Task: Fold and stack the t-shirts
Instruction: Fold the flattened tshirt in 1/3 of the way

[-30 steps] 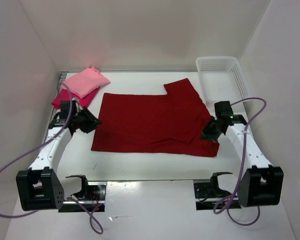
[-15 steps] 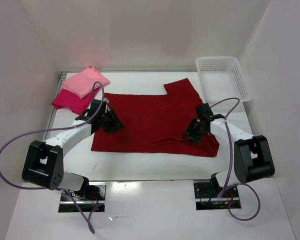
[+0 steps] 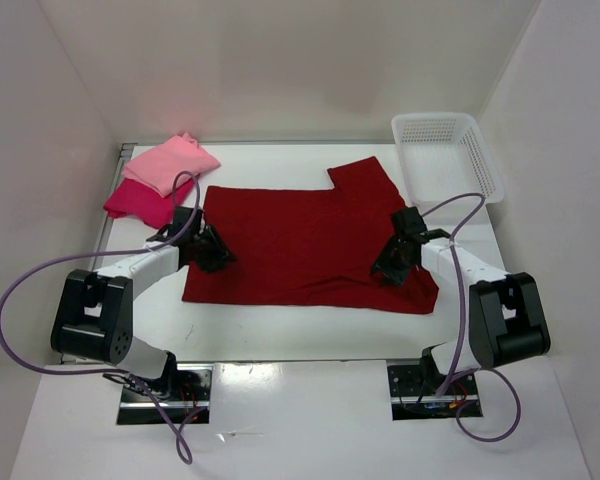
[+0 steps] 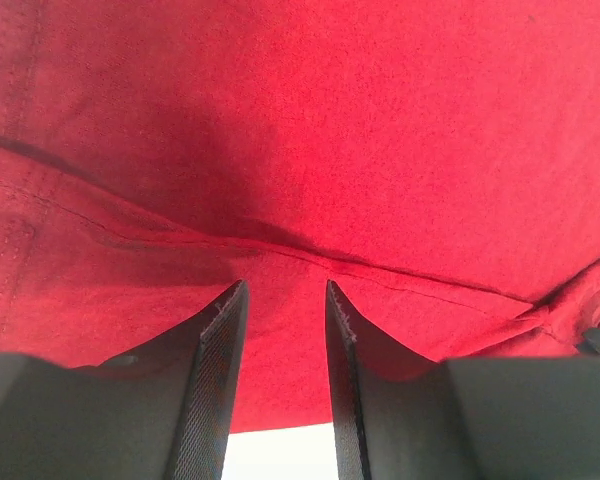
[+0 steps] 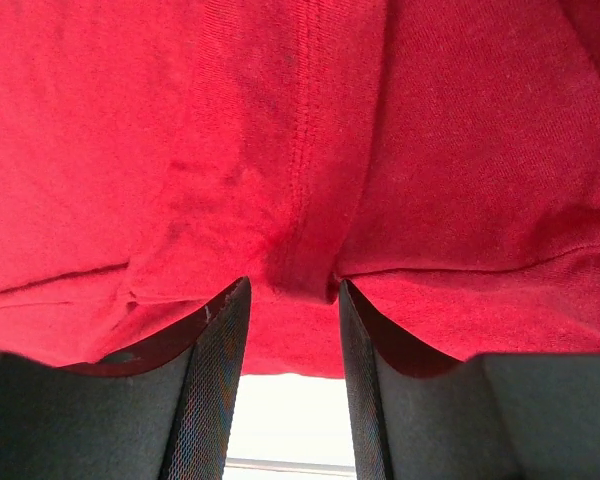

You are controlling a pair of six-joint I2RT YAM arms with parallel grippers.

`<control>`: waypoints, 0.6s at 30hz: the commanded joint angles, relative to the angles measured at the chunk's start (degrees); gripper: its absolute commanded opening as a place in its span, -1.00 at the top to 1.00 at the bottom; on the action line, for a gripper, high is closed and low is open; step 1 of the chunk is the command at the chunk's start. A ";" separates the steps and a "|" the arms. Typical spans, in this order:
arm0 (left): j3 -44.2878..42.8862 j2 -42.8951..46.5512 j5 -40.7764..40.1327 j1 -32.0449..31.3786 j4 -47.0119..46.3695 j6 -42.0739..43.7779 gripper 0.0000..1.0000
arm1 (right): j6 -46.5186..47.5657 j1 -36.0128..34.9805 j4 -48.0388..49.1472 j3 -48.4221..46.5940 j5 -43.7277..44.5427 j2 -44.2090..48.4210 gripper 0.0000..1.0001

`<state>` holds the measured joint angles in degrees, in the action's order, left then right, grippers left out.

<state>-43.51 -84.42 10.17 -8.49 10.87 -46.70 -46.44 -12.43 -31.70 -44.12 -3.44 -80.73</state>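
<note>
The dark maroon t-shirt (image 3: pixel 310 235) lies spread flat across the middle of the desk (image 3: pixel 280 330), one sleeve pointing to the far side, and it looks unchanged from a second ago. Both arms have moved in since then. They stood at the shirt's side edges; now the left gripper (image 3: pixel 218 255) sits low over the cloth just inside its left edge, slightly back toward that edge from where it was half a second ago. The right gripper (image 3: pixel 384 270) is over the shirt's near right part, about where it was half a second ago. In the left wrist view the jaws stand narrowly apart over a hem seam, with flat cloth and a strip of desk showing between the fingers (image 4: pixel 212 385), which grip nothing. In the right wrist view the jaws are also slightly parted, and a raised seam fold sits in the gap without being pinched flat. At the far left the light pink t-shirt (image 3: pixel 170 163) rests folded on the crimson-magenta t-shirt (image 3: pixel 132 204). A white mesh basket (image 3: pixel 435 118) stands at the far right corner.
</note>
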 commanded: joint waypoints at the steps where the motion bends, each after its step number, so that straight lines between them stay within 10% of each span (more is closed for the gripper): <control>1: 1.23 -0.04 1.43 -0.12 -2.79 0.12 0.11 | 0.29 -0.76 2.00 0.52 1.25 -0.92 0.07; 18: 4.39 0.57 -1.30 1.02 -2.79 1.17 0.11 | 4.42 -0.76 3.94 -6.06 -4.37 -5.93 1.00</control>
<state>-39.57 -84.44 9.23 -7.88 9.34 -46.61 -43.68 -12.51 -29.67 -45.30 -6.50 -86.32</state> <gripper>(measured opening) 0.441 0.012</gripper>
